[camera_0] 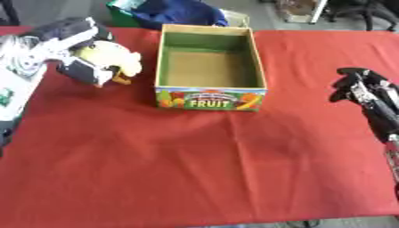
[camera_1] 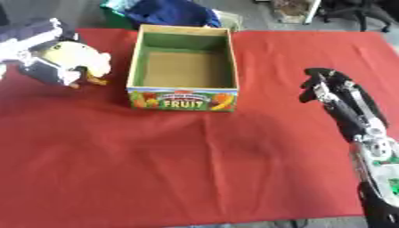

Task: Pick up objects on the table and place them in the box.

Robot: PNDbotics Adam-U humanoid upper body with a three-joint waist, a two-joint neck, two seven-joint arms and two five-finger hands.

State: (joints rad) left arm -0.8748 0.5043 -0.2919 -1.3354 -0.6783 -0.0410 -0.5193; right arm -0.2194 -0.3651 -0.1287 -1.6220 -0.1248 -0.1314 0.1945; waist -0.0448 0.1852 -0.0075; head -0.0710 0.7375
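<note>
An open cardboard box (camera_0: 210, 99) with green inner walls and "FRUIT" on its front stands at the far middle of the red table; nothing shows inside it. Just left of the box, my left hand (camera_0: 81, 71) is curled round a pale yellow soft object (camera_0: 111, 55) with a small orange bit underneath, held a little above the cloth. My right hand (camera_1: 321, 85) hovers over the table's right side, well clear of the box, fingers relaxed and hanging with nothing in them.
The red cloth (camera_0: 195, 169) covers the whole table. Beyond the far edge lie a blue bundle (camera_0: 177, 11) on a green bin and some chair legs (camera_1: 351, 13) at the upper right.
</note>
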